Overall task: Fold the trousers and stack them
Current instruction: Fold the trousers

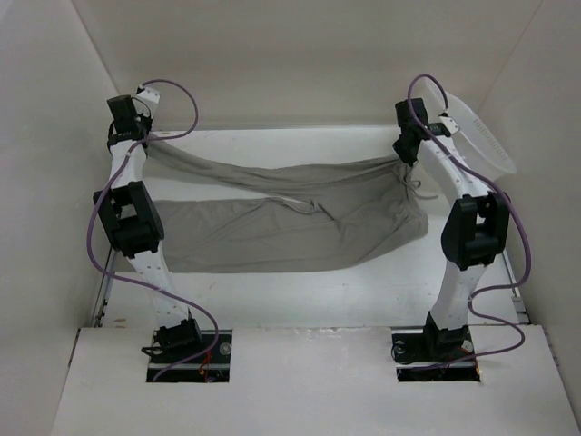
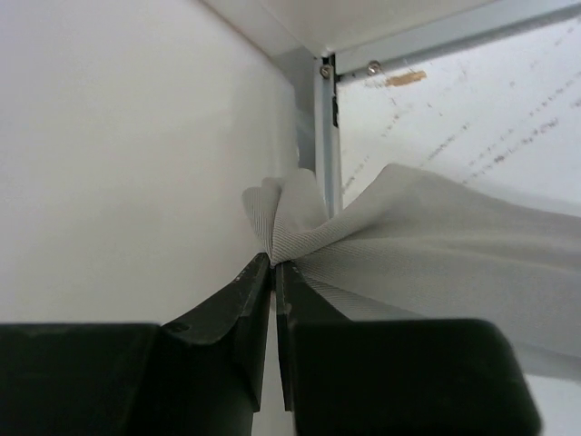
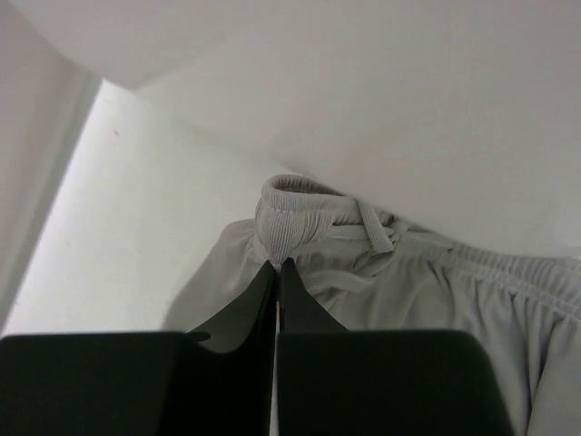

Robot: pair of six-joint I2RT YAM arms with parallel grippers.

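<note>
Broadly, the flat white bench (image 1: pixel 300 291) carries the grey-taupe soft cloth trousers (image 1: pixel 290 232). Their far edge is lifted and stretched between the two arms, and the near part lies spread on the bench. A white plastic tub (image 1: pixel 486 136) tilts at far right, behind the right arm. The left fingers (image 2: pixel 259 283) are pressed together on bunched cloth at the leg end. The right fingers (image 3: pixel 263 286) pinch the ribbed waistband beside the drawstring. I judge the first lengthwise fold only begun; the further folds and the stacking remain.
</note>
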